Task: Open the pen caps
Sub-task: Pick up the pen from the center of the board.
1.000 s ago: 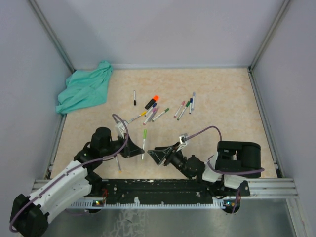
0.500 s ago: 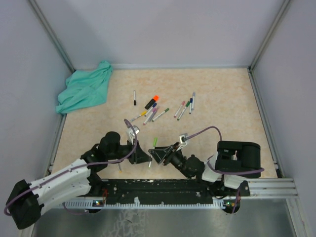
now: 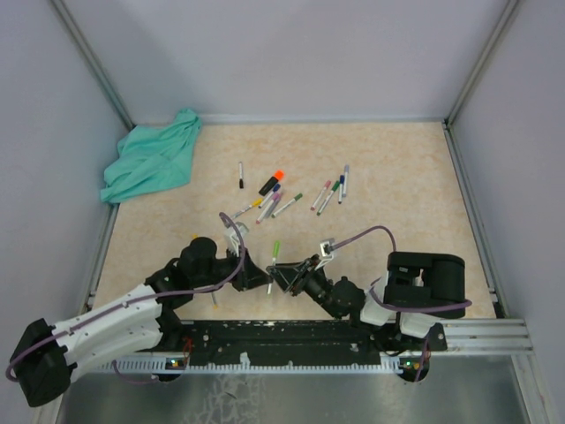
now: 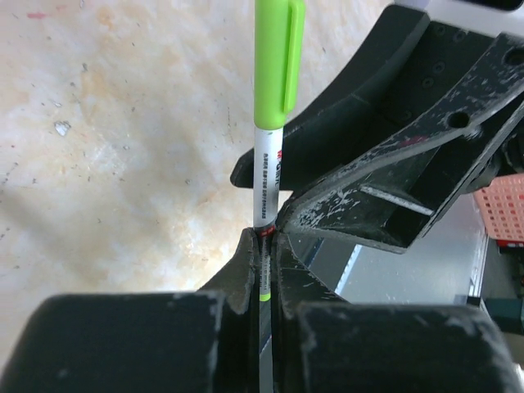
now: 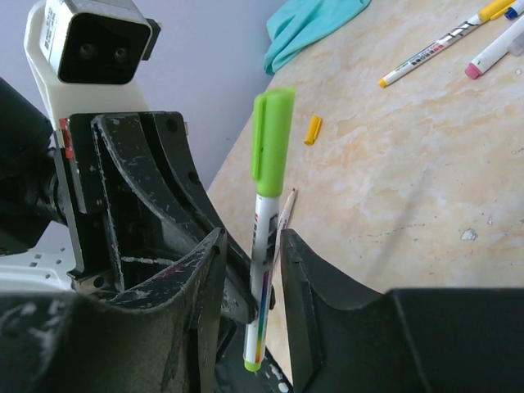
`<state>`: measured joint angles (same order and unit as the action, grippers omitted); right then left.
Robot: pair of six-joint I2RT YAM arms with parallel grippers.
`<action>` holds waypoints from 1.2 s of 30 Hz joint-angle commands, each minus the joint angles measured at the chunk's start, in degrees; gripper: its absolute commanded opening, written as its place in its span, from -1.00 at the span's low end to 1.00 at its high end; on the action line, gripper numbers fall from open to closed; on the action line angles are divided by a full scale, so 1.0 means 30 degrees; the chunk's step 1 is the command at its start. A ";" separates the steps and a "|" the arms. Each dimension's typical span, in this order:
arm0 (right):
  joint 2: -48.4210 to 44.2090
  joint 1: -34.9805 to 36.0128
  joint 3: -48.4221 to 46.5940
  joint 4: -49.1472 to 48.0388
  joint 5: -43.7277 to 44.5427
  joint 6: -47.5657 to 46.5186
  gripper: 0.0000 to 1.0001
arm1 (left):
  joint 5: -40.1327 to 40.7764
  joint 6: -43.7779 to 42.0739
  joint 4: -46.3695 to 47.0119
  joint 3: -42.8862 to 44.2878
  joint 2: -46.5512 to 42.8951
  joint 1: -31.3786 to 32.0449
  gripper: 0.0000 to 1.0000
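Beige mottled tabletop [image 3: 397, 238], grey walls [image 3: 291, 53]; left gripper [image 4: 264, 237] pinching green-capped pen [image 4: 268, 164]; right gripper [image 5: 252, 237] part-spread around it.

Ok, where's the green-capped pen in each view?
Top external: green-capped pen centre, low, between the two arms' jaws.
Left wrist: top centre, sticking out of the left gripper's shut jaws.
Right wrist: centre, upright between the right gripper's jaws.
Shared landmark: teal cloth, upper left in top external, top edge in right wrist.

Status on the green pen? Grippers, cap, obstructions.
Left gripper shut on green pen barrel. Right gripper open, jaws flanking the barrel below the cap. Cap on. Nothing else between the grippers.
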<state>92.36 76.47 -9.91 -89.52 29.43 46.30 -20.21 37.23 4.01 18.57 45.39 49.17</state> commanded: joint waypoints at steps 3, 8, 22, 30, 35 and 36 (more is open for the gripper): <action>0.0293 0.0111 -0.0757 -0.3120 0.0379 -0.0314 -0.41 | 0.1263 0.0409 0.0271 0.0767 -0.0826 0.0112 -1.00; 0.0460 -0.0022 -0.0939 -0.3120 -0.0154 -0.0290 -0.48 | 0.0931 0.0560 0.0309 0.0859 -0.0942 0.0126 -1.00; 0.0331 -0.0234 -0.0831 -0.3121 -0.0716 -0.0201 -1.00 | 0.0194 -0.0035 0.0411 0.0406 -0.2092 0.0129 -0.59; -0.0016 -0.0426 -0.0399 -0.3119 -0.1357 -0.0171 -1.00 | 0.1845 -0.0879 -0.0266 -0.0377 -0.6099 0.0133 0.39; -0.0084 -0.0699 -0.0384 -0.2901 -0.2431 -0.0171 -1.00 | 0.4949 -0.0666 -0.1521 0.0147 -0.8561 0.0098 0.99; -0.0123 -0.0718 -0.0493 -0.2712 -0.2611 -0.0171 -1.00 | 0.5589 -0.0568 -0.1830 0.0404 -0.8617 0.0104 0.99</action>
<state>93.32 74.94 -11.20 -89.54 23.59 46.61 -12.14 35.73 0.86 17.87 22.37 49.34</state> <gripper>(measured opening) 0.103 0.981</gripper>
